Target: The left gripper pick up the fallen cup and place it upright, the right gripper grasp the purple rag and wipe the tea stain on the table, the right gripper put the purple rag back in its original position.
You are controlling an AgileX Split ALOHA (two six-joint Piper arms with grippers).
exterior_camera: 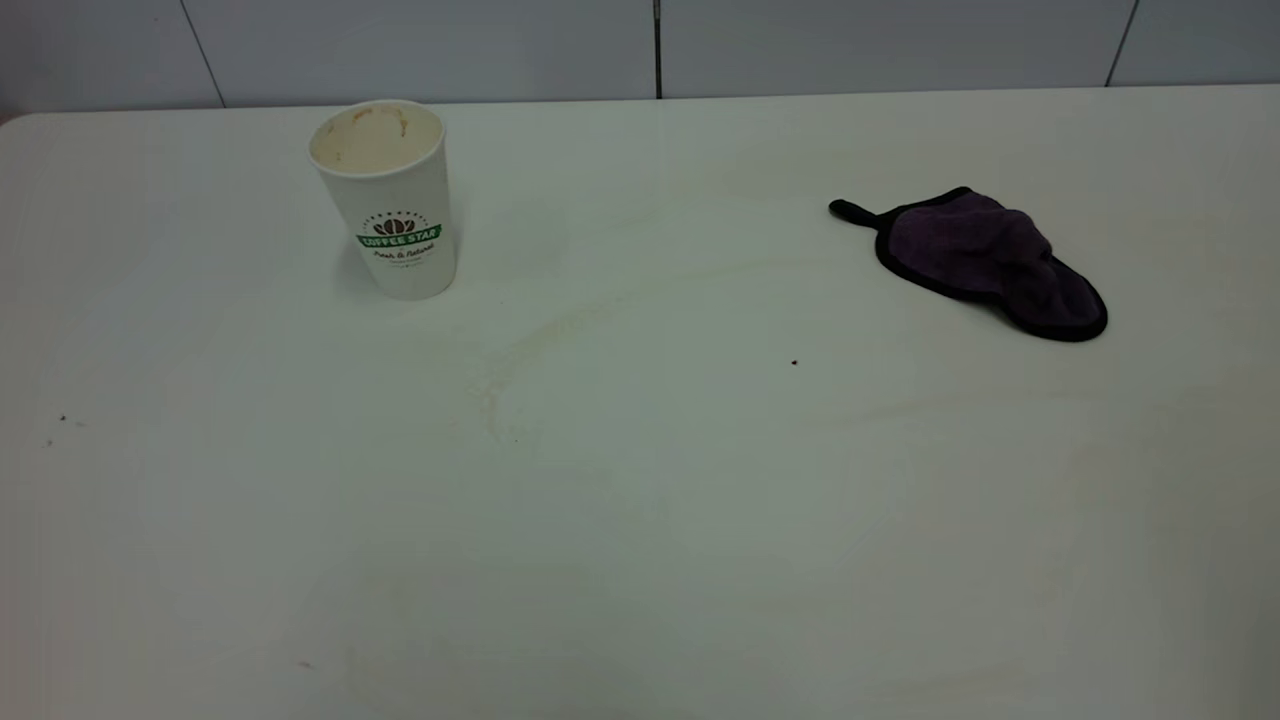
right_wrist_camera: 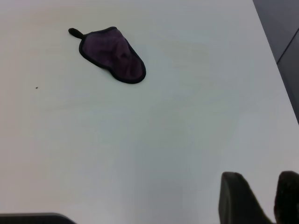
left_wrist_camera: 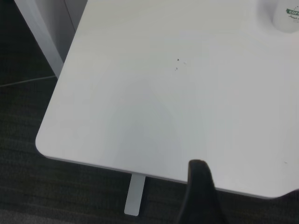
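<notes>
The white table [exterior_camera: 700, 520] carries a paper cup [exterior_camera: 388, 198] standing upright toward its far left. A purple rag [exterior_camera: 985, 258] lies flat, well apart, toward the far right. Between them runs a faint yellowish smear [exterior_camera: 545, 340], perhaps wiped tea, and a tiny dark speck [exterior_camera: 794, 362].

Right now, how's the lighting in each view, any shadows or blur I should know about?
Exterior view: dim, even light; the cup throws a faint shadow, the purple rag looks dark. Left wrist view: a soft grey shadow lies on the table, with one blurred finger of the left pincer in the foreground. Right wrist view: even light, the right pincer blurred.
</notes>
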